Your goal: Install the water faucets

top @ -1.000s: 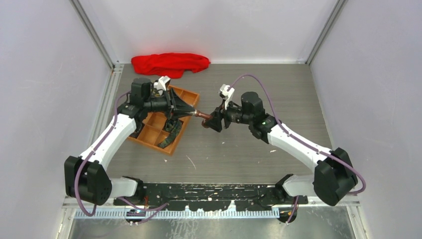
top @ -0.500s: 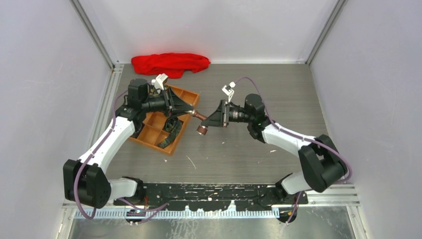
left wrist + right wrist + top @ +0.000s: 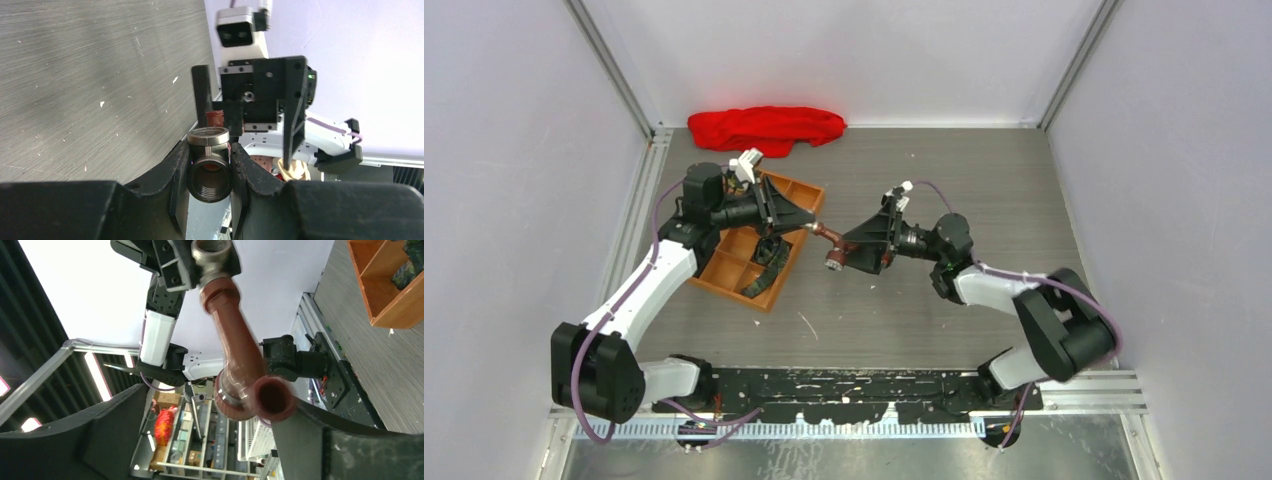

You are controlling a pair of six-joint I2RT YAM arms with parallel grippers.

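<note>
A reddish-brown faucet (image 3: 829, 245) hangs in the air between my two grippers, right of the tray. My left gripper (image 3: 812, 226) is shut on its silvery-dark threaded end fitting (image 3: 209, 167), which sits between both fingers in the left wrist view. In the right wrist view the pipe body (image 3: 235, 335) runs from that fitting (image 3: 212, 252) down to a round open end (image 3: 272, 400). My right gripper (image 3: 852, 250) is around this lower end with its jaws wide apart. The pipe lies against the right finger (image 3: 320, 435), and the other finger (image 3: 110, 430) is well clear.
An orange compartment tray (image 3: 724, 280) lies under my left arm, with dark coiled straps (image 3: 769, 250) in it; it also shows in the right wrist view (image 3: 395, 310). A red cloth (image 3: 764, 127) lies at the back wall. Side walls close in left and right.
My right wrist has rolled round the faucet's free end and its forearm has swung lower and nearer. The left gripper keeps hold of the fitting and has barely moved.
</note>
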